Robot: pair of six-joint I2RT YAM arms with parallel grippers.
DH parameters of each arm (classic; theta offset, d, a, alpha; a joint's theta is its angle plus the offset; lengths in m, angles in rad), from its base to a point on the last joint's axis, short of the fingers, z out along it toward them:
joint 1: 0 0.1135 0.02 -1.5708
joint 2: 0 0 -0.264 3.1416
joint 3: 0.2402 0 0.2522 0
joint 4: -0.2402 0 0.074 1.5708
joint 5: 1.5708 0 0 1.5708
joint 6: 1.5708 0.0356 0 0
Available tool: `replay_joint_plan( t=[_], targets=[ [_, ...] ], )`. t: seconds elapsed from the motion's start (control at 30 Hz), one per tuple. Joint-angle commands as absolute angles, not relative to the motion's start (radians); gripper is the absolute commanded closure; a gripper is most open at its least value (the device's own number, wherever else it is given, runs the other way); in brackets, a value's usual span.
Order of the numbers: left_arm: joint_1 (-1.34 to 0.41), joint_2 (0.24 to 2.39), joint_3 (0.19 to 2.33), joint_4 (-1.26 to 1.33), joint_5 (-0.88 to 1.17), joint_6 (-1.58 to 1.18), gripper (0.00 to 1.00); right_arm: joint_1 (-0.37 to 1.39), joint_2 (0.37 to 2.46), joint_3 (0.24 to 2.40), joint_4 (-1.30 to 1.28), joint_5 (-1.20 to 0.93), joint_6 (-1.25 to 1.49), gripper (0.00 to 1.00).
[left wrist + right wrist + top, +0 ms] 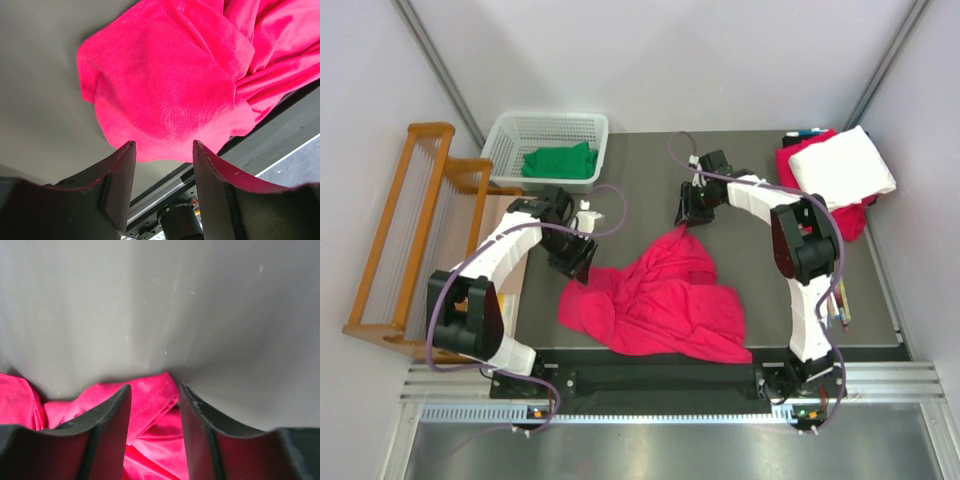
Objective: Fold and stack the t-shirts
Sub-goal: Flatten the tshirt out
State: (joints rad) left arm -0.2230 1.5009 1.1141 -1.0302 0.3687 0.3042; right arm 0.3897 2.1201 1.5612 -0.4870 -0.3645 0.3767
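A crimson-pink t-shirt (655, 300) lies crumpled in the middle of the grey table. My left gripper (575, 262) hovers at its left corner; in the left wrist view the left gripper (163, 145) is open, with the shirt's edge (165, 85) just beyond the fingertips and nothing between them. My right gripper (682, 222) is at the shirt's far tip; in the right wrist view the right gripper (155, 387) has its jaws apart with the stitched hem (145, 400) lying loosely between them. A green t-shirt (560, 160) sits in the basket. A folded white t-shirt (840, 165) lies at the back right.
The white lattice basket (545, 130) stands at the back left. A wooden rack (410, 230) runs beside the table's left edge. Red cloth (852, 218) lies under the white shirt. Pens (840, 305) rest by the right arm.
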Motion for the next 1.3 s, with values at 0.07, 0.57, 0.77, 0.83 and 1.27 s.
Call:
replay_joint_plan(
  t=[0.07,0.57,0.77,0.83,1.27],
  targets=[
    [-0.218,1.468,1.141,-1.011,0.370,0.278,0.46,0.387,2.112,1.594,-0.473,-0.403,0.396,0.72],
    [-0.218,1.608,1.227,-0.957,0.311,0.215,0.22,0.302,1.867,1.666,-0.503,-0.210,0.406,1.00],
    [-0.219,1.605,1.262,-0.968,0.325,0.213,0.24,0.130,1.974,1.917,-0.586,-0.258,0.428,1.00],
    [-0.219,1.608,1.262,-0.965,0.324,0.210,0.24,0.107,1.983,1.936,-0.595,-0.258,0.426,1.00],
    [-0.284,1.842,1.479,-0.887,0.233,0.121,0.22,0.153,1.934,1.738,-0.523,-0.285,0.419,1.00]
  ],
)
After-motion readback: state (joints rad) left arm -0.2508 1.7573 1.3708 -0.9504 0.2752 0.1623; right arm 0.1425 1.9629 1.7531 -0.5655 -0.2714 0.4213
